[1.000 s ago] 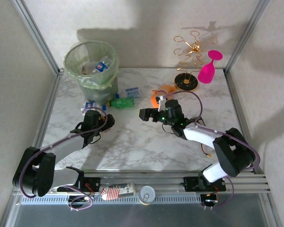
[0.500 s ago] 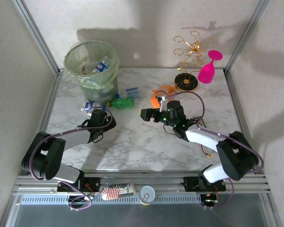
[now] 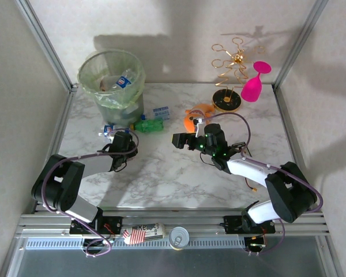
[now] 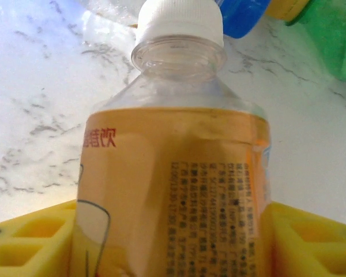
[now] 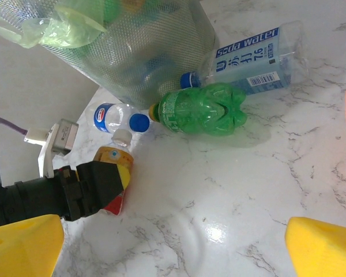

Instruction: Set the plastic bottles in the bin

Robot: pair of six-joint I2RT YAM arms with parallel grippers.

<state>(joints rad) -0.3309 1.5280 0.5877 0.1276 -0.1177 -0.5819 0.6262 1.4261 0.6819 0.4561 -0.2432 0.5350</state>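
From above, the left arm has reached down a little since a second ago, and the left gripper (image 3: 122,141) now sits at the foot of the bin (image 3: 111,103), right among the plastic bottles lying there. The bin already holds a few bottles. A green bottle (image 3: 148,125) and a blue-labelled Soda Water bottle (image 3: 160,112) are on the marble just beside it. The right gripper (image 3: 181,140) has crept only a little away from that pair and hangs mid-table.

Through the left wrist camera, the left gripper (image 4: 173,236) has come in from wide to narrow. Its yellow pads (image 4: 29,236) press either side of an orange-labelled bottle (image 4: 173,184) with a white cap. That looks like a fresh grip, though I cannot tell whether the bottle has left the table yet.

Through the right wrist camera, the same orange-labelled bottle (image 5: 111,154) lies in the left gripper (image 5: 98,182). Its cap is close to a small clear bottle with a blue cap (image 5: 115,115), near the bin's wall (image 5: 144,52). The green bottle (image 5: 205,109) and the Soda Water bottle (image 5: 251,60) lie touching, well ahead of the right gripper (image 5: 173,247). Its jaws stand wide with nothing between them.

To my eye one more bottle is now secured and only needs lifting over the rim. At least three others wait on the table.
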